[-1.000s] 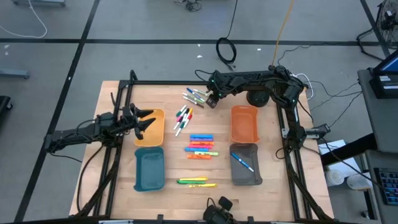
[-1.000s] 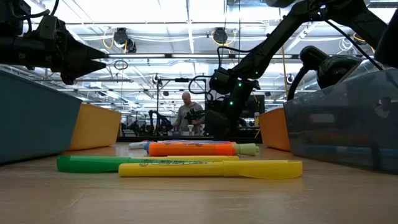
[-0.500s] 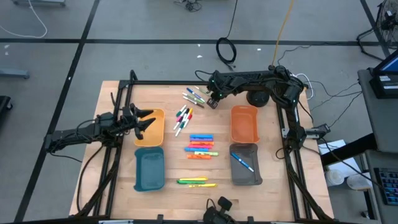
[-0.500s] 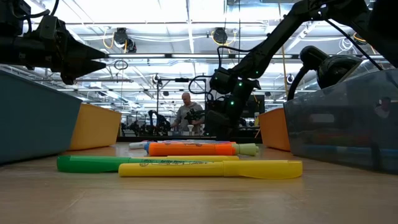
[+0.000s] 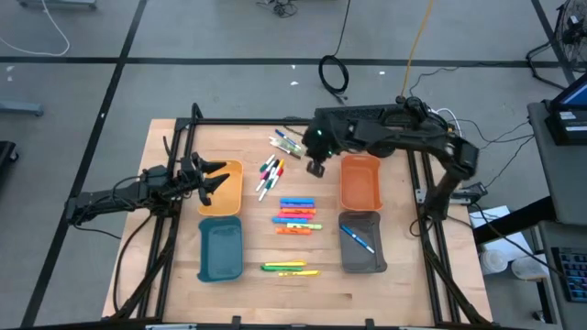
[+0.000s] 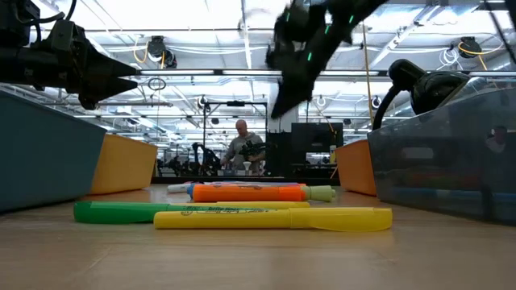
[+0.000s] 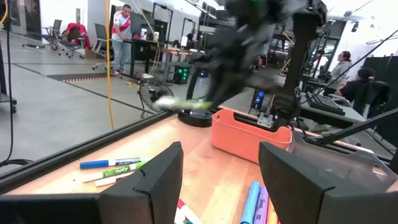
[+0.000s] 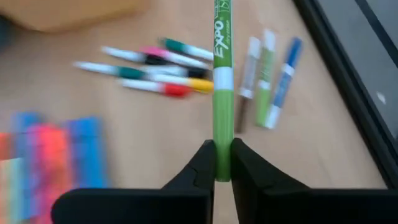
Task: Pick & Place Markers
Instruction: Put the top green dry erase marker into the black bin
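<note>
Your right pincer [image 8: 222,163] is pinching a green marker [image 8: 222,81] by one end, its two fingers pressed against the barrel from either side. In the high view the right pincer [image 5: 316,167] is lifted off the bench [image 5: 248,291], over the bare strip between the small markers and the orange tray [image 5: 359,182].

On the bench below it, three thin markers [image 8: 267,81] lie side by side near the back edge: white, light green and blue. A second loose cluster [image 5: 270,174] of white-bodied pens with coloured caps lies just beside the yellow tray [image 5: 222,188]. The highlighters [image 5: 297,214] sit in a stack at the middle of the bench, blue at the top, pink and orange below. A green highlighter [image 6: 129,211] and a yellow highlighter [image 6: 274,218] lie nearest the front edge, touching along their length. One blue-capped marker [image 5: 357,238] lies inside the grey tray [image 5: 361,243]. The teal tray [image 5: 220,249] stands at the front left.

Your left pincer [image 5: 213,180] hangs over the yellow tray with its fingers [image 7: 143,180] spread and nothing between them.

Beyond the bench, a person [image 6: 243,149] stands in the room.
</note>
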You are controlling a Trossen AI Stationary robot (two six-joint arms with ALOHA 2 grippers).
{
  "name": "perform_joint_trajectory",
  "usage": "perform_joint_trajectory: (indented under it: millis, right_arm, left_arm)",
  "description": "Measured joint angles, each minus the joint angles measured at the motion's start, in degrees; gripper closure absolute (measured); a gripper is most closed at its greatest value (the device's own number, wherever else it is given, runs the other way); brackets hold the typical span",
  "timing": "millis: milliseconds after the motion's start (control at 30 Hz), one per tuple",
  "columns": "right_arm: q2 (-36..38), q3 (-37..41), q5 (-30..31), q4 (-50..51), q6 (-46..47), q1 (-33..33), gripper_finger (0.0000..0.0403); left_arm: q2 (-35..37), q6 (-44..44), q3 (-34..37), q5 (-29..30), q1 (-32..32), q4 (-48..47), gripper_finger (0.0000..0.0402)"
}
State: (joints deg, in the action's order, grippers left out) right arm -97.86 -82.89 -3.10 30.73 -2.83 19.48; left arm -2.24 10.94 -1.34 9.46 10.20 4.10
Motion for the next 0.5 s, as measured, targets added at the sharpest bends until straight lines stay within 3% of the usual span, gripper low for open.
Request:
perform_joint_trajectory:
  millis: [167, 500]
  right_arm:
    - [7.95, 0.01, 1.95, 7.86, 3.96, -10.12, 0.0387]
    - [17.99, -0.01, 18.93, 23.80, 22.13, -31.88, 0.0387]
  left_arm:
    - [0.00, -0.02, 0.00, -0.03, 0.02, 0.00, 0.0188]
    - [0.00, 0.00, 0.00, -0.03, 0.00, 0.00, 0.0188]
